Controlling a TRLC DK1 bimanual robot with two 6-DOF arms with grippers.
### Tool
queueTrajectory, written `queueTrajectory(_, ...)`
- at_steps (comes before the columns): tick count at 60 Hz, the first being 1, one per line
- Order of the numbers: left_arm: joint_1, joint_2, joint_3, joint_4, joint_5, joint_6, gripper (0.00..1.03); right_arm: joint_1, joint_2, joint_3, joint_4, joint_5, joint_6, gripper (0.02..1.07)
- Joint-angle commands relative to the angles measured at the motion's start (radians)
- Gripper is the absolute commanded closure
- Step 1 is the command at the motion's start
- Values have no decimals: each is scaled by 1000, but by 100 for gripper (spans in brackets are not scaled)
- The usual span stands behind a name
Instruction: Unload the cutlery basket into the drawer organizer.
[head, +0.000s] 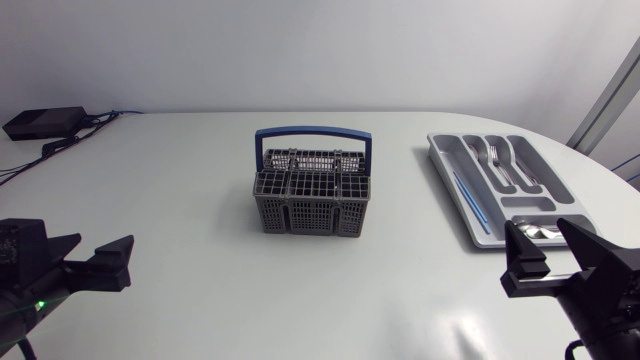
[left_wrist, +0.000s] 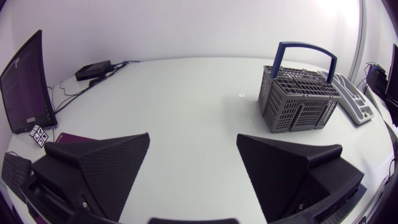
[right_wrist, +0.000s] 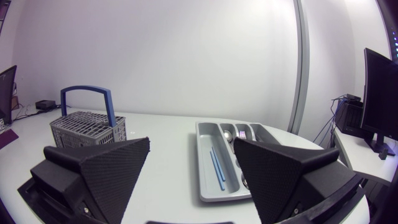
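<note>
The basket (head: 313, 195) stands between the left gripper (head: 88, 255) and right gripper (head: 552, 242), well apart from each (both spread, holding nothing), with the organizer (head: 449, 190) lying lengthwise just ahead of the right.

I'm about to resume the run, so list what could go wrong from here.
The blue handle arches over the basket; a descending gripper could catch it.
The organizer lies near the edge of the table, beside the right gripper; a nudge might shove it off.
No cutlery shows in the basket, so a grasp may find nothing.

basket (head: 310, 215) contents: too small to tell | organizer (head: 447, 166) near end: behind right jaws
</note>
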Motion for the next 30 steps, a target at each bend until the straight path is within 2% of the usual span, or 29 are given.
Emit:
queueTrajectory(1,15,-37,-50,45,17,13,5,-4,-5,-20,18,2,27,10)
queueTrajectory(30,71,-233,-230,288,111,4,5,-4,-5,-20,18,2,27,10)
